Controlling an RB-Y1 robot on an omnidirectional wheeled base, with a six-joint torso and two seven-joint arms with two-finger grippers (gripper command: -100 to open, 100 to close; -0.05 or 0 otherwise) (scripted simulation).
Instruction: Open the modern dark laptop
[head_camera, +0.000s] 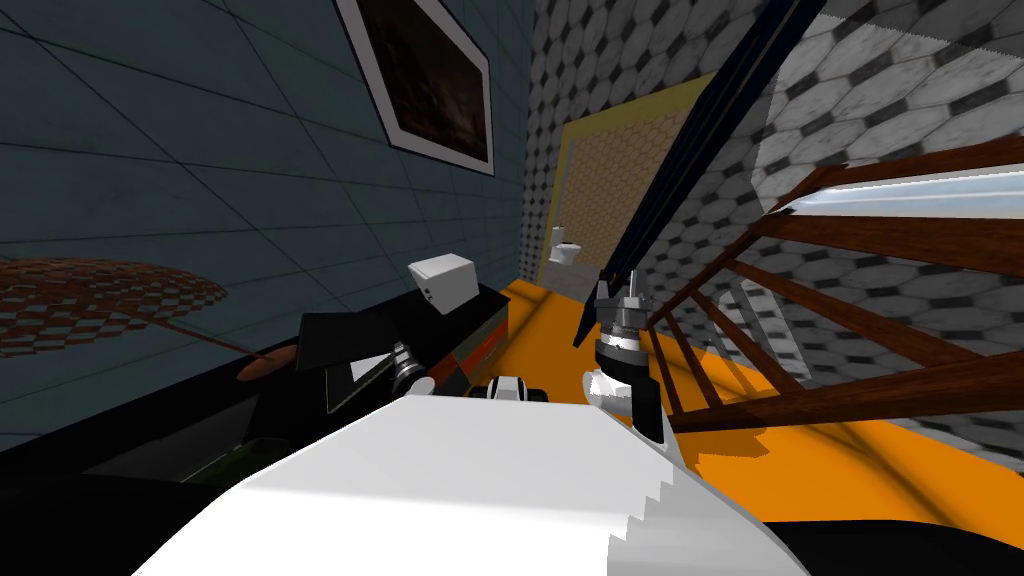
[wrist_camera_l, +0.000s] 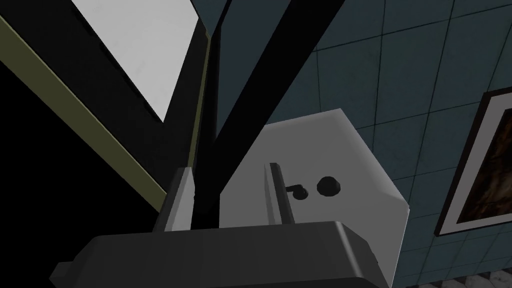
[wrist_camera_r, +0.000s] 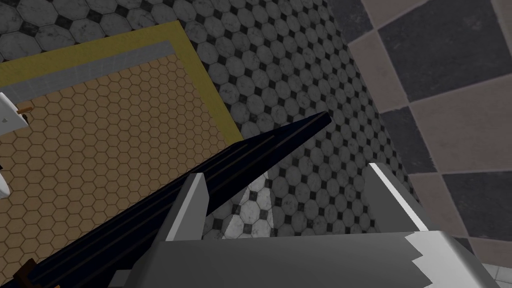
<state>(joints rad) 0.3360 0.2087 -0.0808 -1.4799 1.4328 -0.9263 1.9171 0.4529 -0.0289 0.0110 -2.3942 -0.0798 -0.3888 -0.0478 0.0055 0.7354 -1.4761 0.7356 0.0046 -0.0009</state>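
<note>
the laptop (head_camera: 335, 345) sits on the dark counter (head_camera: 120, 450) to my left, on the near side of a white box (head_camera: 443, 282) that stands farther along the same counter. the left hand (head_camera: 405, 372) is right at it. the right hand (head_camera: 620, 295) is raised well off to the right beside a long dark blue bar (head_camera: 680, 150), its fingers (wrist_camera_r: 192, 205) spread wide and holding nothing. so this job falls to the left arm.

from the left wrist, the left hand (wrist_camera_l: 230, 172) looks along the laptop (wrist_camera_l: 140, 60), which reads as two dark panels splayed in a v. one panel carries a pale face framed in black with an olive edge. the other is a plain dark slab leaning toward the white box (wrist_camera_l: 320, 165) beyond. the two meet close to the hand, and the slab rises straight out of it. whether the hand is clamped on that edge or only standing around it i cannot tell.

the splay suggests the lid is already partly up. the long edge of the lid seems to run along the counter, so the coming move should be an arc that carries the held edge up and away from the hinge line, not a straight pull. if the grip is loose, the thin edge could slip out partway through the swing.
</note>
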